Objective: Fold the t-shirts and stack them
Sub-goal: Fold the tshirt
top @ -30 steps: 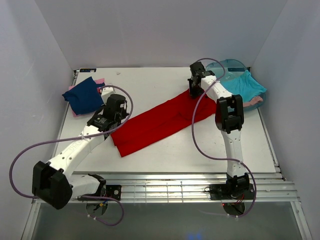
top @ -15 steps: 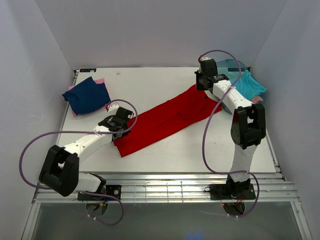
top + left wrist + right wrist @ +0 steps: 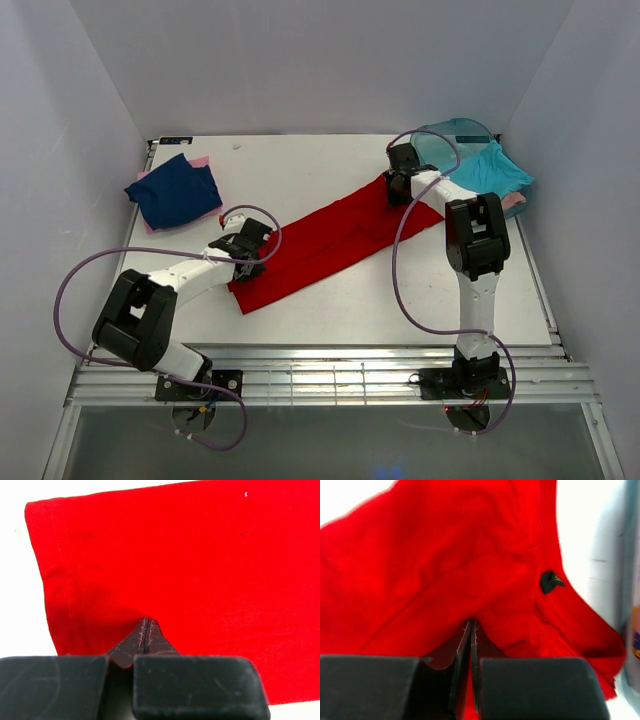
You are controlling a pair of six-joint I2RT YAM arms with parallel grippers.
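Note:
The bright red t-shirt (image 3: 330,240) lies as a long folded strip, running diagonally from the near left to the far right of the table. My left gripper (image 3: 252,265) is down on its near-left end. In the left wrist view the jaws (image 3: 146,621) are shut, with the red cloth (image 3: 175,555) puckered at their tips. My right gripper (image 3: 397,190) is at the far-right end, shut (image 3: 471,622) with red cloth (image 3: 420,570) showing between the fingers. A folded navy t-shirt (image 3: 175,190) lies on a pink one (image 3: 150,222) at far left. A turquoise t-shirt (image 3: 490,170) fills the tub.
The translucent teal tub (image 3: 455,130) stands at the far right corner, and a pink shirt (image 3: 510,203) hangs at its near rim. White walls close in the table on three sides. A small black tag (image 3: 550,581) sits on the red shirt near my right gripper.
My left gripper has come down and to the right onto the shirt's near-left end. My right gripper rose toward the tub, then came back down onto the shirt's far-right end, which shifted slightly.

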